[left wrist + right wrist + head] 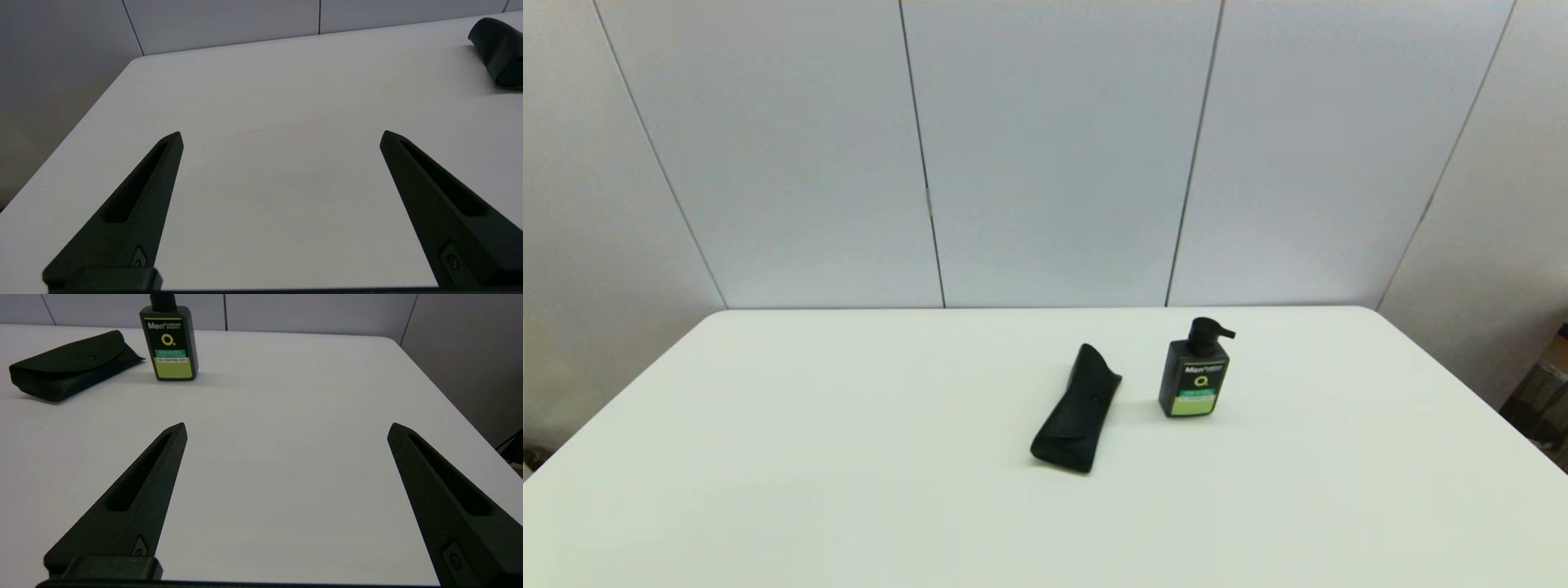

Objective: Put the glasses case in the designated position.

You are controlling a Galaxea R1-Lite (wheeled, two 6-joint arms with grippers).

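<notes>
While both tools [281, 136] [287, 428] agape: glasses case [1076, 410] mid-table, far from edges.

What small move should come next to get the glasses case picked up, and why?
Probably bring the right gripper forward toward the glasses case. Both grippers are open and empty, short of everything; the case lies flat beside the pump bottle, apart from it, and shows whole in the right wrist view but only at the left's edge. The left gripper can wait.

Neither arm reaches into the head view. The left wrist view cuts off most of the glasses case [499, 51] at its edge, and the right wrist view crops the pump bottle [170, 343] above its neck
</notes>
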